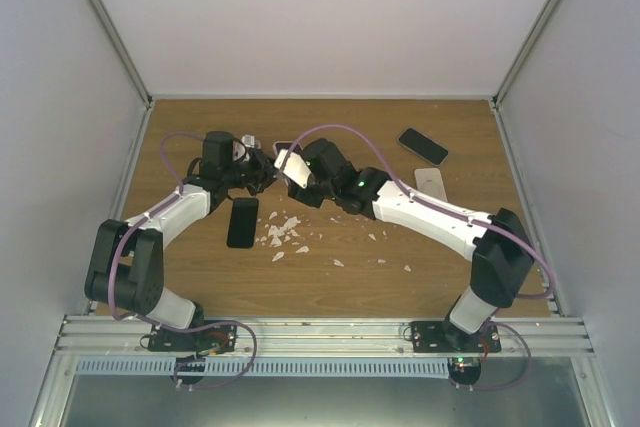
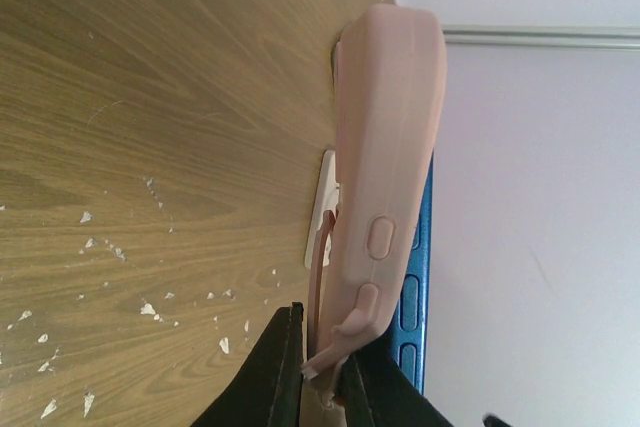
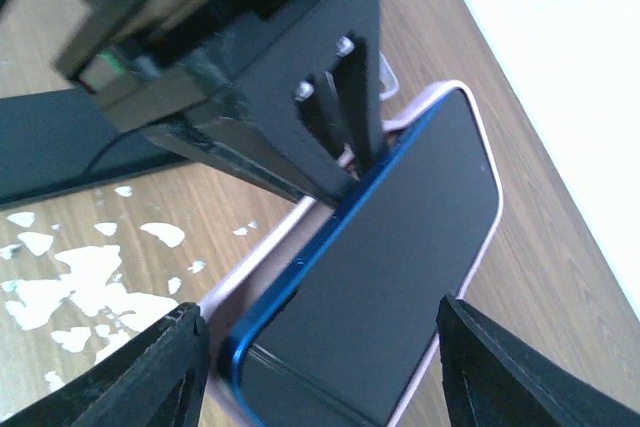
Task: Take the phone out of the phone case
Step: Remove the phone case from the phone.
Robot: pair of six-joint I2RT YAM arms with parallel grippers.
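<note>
Left wrist: phone case (image 2: 390, 147) is pinched at its edge by the left jaws.
Right wrist: phone (image 3: 390, 277) is seen partly seated in the case — right jaws are spread around it.

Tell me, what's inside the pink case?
A blue phone with a dark screen sits in the pink case, with one long side raised above the rim. The phone's back and the inside bottom of the case are covered, so they can't be seen.
</note>
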